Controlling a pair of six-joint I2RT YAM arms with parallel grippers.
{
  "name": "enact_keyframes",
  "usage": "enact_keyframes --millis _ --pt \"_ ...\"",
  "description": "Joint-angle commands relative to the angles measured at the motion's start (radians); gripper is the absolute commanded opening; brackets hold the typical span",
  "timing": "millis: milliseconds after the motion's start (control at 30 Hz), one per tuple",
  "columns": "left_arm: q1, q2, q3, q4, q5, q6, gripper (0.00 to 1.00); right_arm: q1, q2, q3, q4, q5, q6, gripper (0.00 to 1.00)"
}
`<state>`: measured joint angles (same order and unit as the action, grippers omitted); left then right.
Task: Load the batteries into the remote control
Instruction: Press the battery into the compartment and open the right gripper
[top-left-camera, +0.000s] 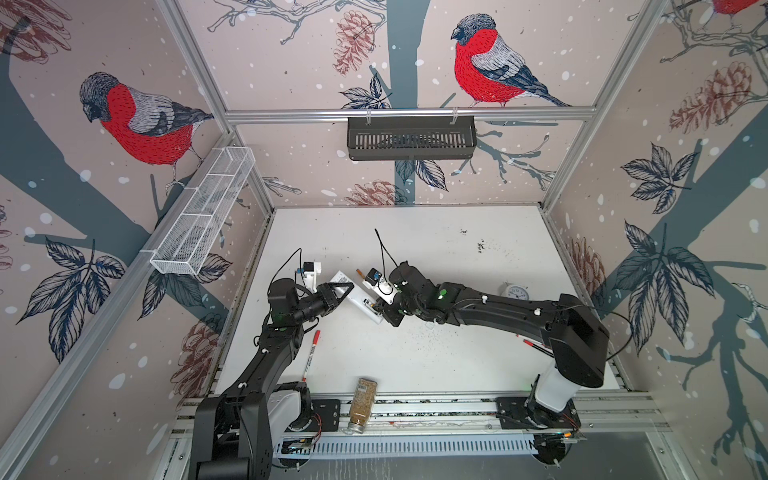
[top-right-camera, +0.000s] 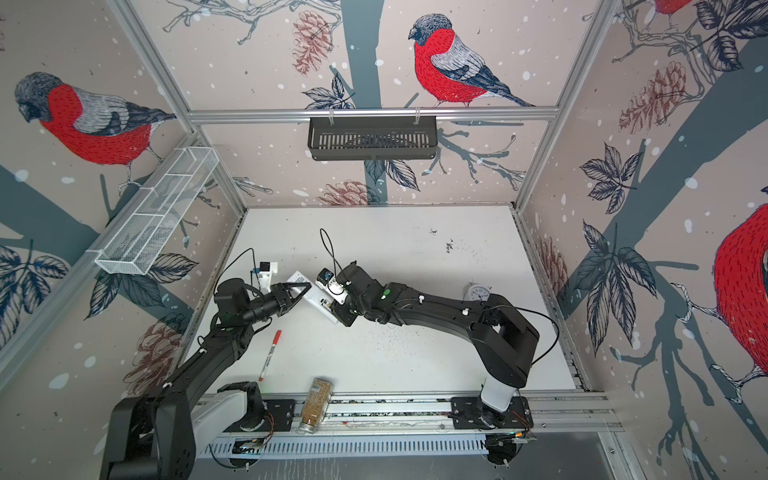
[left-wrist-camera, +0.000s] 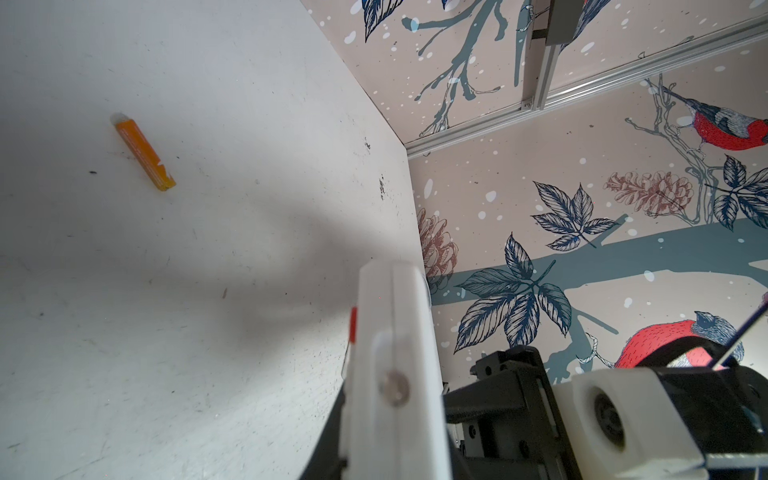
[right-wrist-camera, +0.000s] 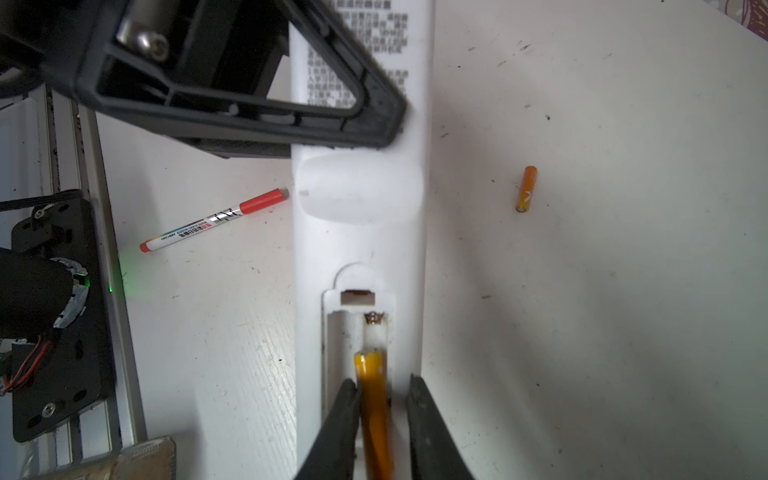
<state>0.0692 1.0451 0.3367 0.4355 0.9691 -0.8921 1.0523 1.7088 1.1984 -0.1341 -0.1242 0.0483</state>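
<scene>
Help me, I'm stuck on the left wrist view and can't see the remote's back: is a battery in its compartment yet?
Observer: One battery sits in the remote control's open bay, its end short of the spring contact.
Operator: Is it clamped?
Observer: The right gripper straddles it, a gap showing on one side.
Operator: Anything loose nearby?
Observer: A red-capped pen lies flat, clear of the remote control.

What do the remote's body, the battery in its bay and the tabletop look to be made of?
Remote control: white moulded plastic, satin, by its rounded edges and moulded bay.
Battery in the bay: likely metal cell in glossy orange wrap; it shows a sheen.
Table: white painted or laminated board, matte, scuffed and scratched; core cannot be told.
</scene>
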Motion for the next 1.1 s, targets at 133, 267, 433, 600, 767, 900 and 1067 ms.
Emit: enact_keyframes --millis 133,267,433,600,767,900,1067 --pt "0.007 0.002 0.002 0.052 0.034 -0.008 0.00 0.013 0.008 0.016 -0.017 0.020 -0.016 0.17" --pt "0.009 0.003 0.002 0.052 0.036 -0.013 0.00 0.021 0.023 0.035 -0.026 0.033 -0.018 0.16" --pt "0.013 0.008 0.001 0.064 0.047 -0.023 0.00 0.018 0.044 0.060 -0.035 0.073 0.013 0.16" --pt "0.014 0.009 0.001 0.073 0.055 -0.027 0.00 0.015 0.077 0.105 -0.060 0.126 0.087 0.16" --pt "0.018 0.013 0.000 0.071 0.054 -0.027 0.00 0.013 0.062 0.094 -0.039 0.153 0.126 0.16" --pt "0.021 0.019 0.001 0.069 0.055 -0.025 0.00 0.012 0.008 0.063 -0.015 0.171 0.125 0.17" --pt "0.023 0.028 0.008 0.065 0.069 -0.013 0.00 0.012 -0.035 0.041 -0.026 0.186 0.104 0.22"
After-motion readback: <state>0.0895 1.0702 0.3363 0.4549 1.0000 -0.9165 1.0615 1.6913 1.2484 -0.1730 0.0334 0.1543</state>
